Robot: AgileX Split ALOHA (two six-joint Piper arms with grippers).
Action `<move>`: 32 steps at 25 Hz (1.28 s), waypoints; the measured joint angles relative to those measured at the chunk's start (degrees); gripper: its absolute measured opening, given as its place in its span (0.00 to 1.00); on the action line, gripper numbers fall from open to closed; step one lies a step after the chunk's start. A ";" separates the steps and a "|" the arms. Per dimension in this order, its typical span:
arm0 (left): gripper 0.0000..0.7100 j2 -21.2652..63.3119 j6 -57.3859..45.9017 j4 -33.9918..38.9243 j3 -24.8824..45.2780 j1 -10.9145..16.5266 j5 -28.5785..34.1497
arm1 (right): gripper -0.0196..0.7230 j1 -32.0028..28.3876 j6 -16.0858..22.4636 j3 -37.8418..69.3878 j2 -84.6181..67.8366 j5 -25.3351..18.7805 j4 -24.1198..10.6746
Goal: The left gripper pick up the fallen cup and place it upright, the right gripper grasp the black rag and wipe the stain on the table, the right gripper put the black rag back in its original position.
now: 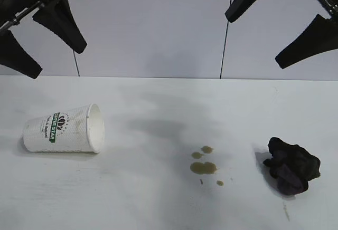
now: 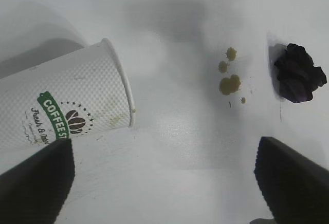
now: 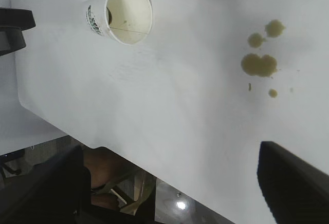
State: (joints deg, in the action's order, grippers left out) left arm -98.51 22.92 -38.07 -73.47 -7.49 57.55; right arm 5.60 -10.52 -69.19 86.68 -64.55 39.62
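At the far left of the exterior view, the left end effector (image 1: 37, 37), two tapered matte black fingers, hangs high above the plain white matte tabletop (image 1: 158, 203) with its fingers spread wide and nothing between them. Below it, well apart, the white paper cup with the dotted embossed wall and rolled rim (image 1: 63, 128) lies on its side on the left part of the tabletop. Its long axis runs roughly left to right, the closed base toward the left edge and the open mouth facing right, toward the stain. A green band on its wall reads "COFFEES…" in white letters in the left wrist view, cut off at the cup's curved edge; on either side of it sit a dark coffee-bean emblem ringed by small stars and a script line beginning "Fresh &", the rest unreadable.

Right of centre lies the stain (image 1: 204, 165), a cluster of olive-brown blotches and droplets, the biggest in the middle. Further right, well apart from it, rests the lumpy black rag with a faint purple sheen (image 1: 291, 165). Above it, at the upper right, the right end effector (image 1: 282, 27) hovers with its black fingers spread, empty.
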 joint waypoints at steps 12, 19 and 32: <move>0.97 0.00 0.00 0.00 0.00 0.00 -0.29 | 0.88 0.00 0.00 0.00 0.00 0.05 0.00; 0.97 0.00 0.00 0.00 0.00 0.00 -3.46 | 0.88 0.00 0.00 0.00 0.00 0.05 0.00; 0.97 0.00 38.99 2.08 -1.09 -2.96 -2.00 | 0.88 0.00 0.00 0.00 0.00 0.22 0.00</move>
State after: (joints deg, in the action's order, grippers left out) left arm -98.51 61.91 -35.99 -74.57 -10.45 55.55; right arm 5.60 -10.52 -69.19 86.68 -64.33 39.62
